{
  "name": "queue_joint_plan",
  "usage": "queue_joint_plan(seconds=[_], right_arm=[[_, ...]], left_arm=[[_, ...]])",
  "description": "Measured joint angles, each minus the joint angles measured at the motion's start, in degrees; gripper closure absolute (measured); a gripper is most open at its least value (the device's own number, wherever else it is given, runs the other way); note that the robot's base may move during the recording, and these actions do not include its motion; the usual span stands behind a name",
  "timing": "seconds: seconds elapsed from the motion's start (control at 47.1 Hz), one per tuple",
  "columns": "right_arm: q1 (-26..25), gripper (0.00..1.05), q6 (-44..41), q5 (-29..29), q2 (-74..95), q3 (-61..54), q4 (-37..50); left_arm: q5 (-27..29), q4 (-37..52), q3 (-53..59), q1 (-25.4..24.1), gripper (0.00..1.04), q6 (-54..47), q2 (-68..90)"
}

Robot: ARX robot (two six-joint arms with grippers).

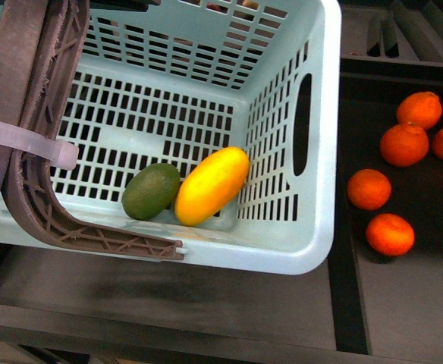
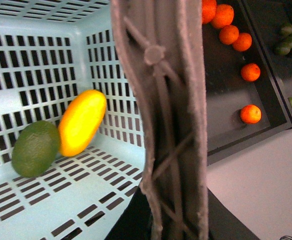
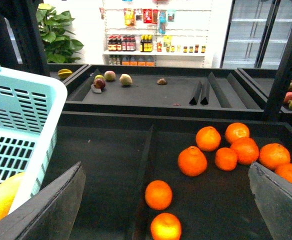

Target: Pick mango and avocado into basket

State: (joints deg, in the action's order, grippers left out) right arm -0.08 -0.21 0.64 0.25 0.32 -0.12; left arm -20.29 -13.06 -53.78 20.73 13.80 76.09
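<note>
Teal basket [image 1: 324, 136] holds mango [image 1: 212, 186] touching avocado [image 1: 151, 191]; I see right end effector [image 3: 168, 200] apart, left at basket's edge.

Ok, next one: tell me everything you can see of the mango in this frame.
The mango is an elongated oval, smooth and glossy, bright yellow shading to orange along one side, with no red blush. It lies tilted on the slotted floor of the teal basket, near the basket's front right corner. Its lower end rests against the dark green avocado beside it. The left wrist view shows it leaning toward the lattice side wall. No gripper touches it.
</note>
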Motion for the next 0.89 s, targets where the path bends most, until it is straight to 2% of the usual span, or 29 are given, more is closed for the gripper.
queue_joint_plan(seconds=[0.212, 0.467, 0.806, 0.827, 0.87, 0.891], right_arm=[[0.0, 0.08, 0.0, -0.3, 0.0, 0.0, 0.0], [0.0, 0.08, 0.0, -0.3, 0.0, 0.0, 0.0], [0.0, 0.08, 0.0, -0.3, 0.0, 0.0, 0.0], [0.0, 0.08, 0.0, -0.3, 0.0, 0.0, 0.0], [0.0, 0.08, 0.0, -0.3, 0.0, 0.0, 0.0], [0.0, 0.08, 0.0, -0.3, 0.0, 0.0, 0.0]], left_arm=[[0.2, 0.0, 0.0, 0.3, 0.97, -0.3, 0.0], [-2.4, 0.0, 0.0, 1.1, 0.97, -0.2, 0.0], [-0.5, 0.0, 0.0, 0.8, 0.97, -0.3, 0.0], [-2.4, -1.8, -0.7, 0.4, 0.97, -1.6, 0.6], [-11.8, -14.0, -6.4, -0.9, 0.97, -10.5, 4.3], [-16.8, -20.3, -10.1, -1.3, 0.97, -18.5, 6.7]])
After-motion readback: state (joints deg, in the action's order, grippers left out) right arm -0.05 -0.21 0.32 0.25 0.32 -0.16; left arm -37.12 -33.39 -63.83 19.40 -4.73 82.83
